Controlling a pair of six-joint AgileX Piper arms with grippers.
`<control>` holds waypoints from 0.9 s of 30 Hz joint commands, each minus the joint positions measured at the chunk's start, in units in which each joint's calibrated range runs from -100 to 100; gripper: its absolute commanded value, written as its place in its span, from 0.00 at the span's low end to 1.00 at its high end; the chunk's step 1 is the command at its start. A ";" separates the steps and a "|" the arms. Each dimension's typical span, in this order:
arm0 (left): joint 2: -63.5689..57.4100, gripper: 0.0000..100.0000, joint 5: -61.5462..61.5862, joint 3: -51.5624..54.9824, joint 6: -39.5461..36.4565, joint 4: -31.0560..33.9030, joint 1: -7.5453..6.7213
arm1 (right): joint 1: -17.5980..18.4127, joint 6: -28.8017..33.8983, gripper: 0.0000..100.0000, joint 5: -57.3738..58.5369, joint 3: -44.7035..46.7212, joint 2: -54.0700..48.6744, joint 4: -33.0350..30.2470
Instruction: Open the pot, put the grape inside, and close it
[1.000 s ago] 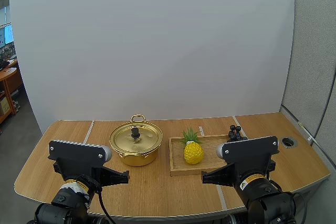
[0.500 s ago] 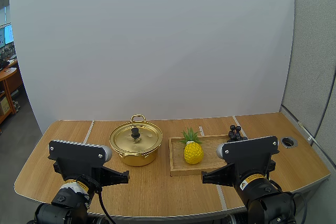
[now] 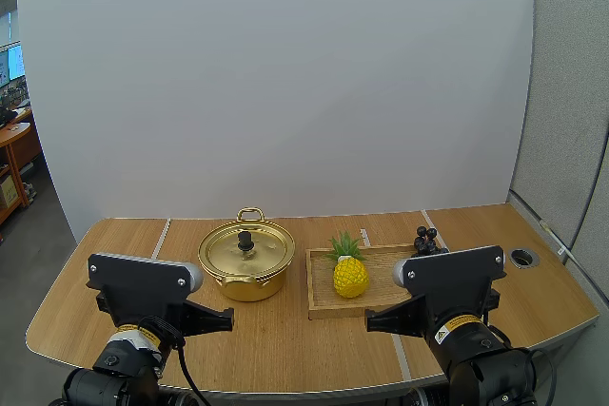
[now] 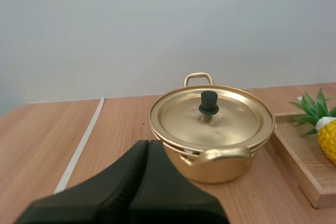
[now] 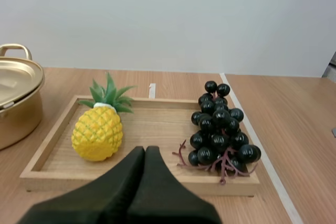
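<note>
A gold pot [image 3: 246, 261] stands on the table with its lid [image 4: 210, 117] on and a black knob [image 4: 208, 102] on top. A bunch of dark grapes [image 5: 219, 128] lies at the right end of the wooden tray [image 5: 152, 124]; part of the grapes [image 3: 425, 240] shows in the high view behind my right arm. My left gripper [image 4: 148, 150] is shut on nothing, short of the pot's near side. My right gripper [image 5: 145, 156] is shut on nothing too, just in front of the tray, between the pineapple and the grapes.
A yellow toy pineapple [image 3: 349, 271] stands on the tray's left half, beside the pot. Both arms' bases sit at the table's near edge. A round hole [image 3: 523, 257] is in the tabletop at the far right.
</note>
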 commanded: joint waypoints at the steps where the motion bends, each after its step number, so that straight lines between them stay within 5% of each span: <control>1: -0.30 0.00 -5.96 -0.74 -0.31 0.30 0.04 | -0.19 0.04 0.00 -2.14 -2.43 -0.38 -0.39; 18: -0.30 0.00 -7.37 -24.57 1.61 0.30 0.04 | -0.19 0.04 0.00 0.54 -28.26 -0.38 0.53; 27: -0.30 0.00 4.44 -43.17 1.61 0.30 0.04 | -0.19 0.04 0.00 1.37 -39.94 -0.38 0.30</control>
